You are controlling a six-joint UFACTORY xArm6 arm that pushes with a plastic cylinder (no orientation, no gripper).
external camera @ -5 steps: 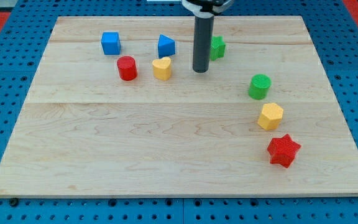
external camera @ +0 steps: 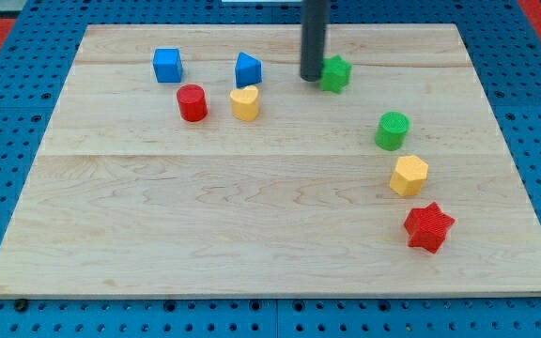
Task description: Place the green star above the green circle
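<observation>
A pale wooden board [external camera: 252,216] lies on a blue pegboard surface [external camera: 7,169]. Near the view's top left sit a blue cube [external camera: 167,65] and another blue block [external camera: 248,69], well apart. Just below them stand a red cylinder [external camera: 193,102] and a yellow block [external camera: 245,102]. At the view's right, a yellow hexagon [external camera: 409,176] sits just above a red star [external camera: 428,226].
</observation>
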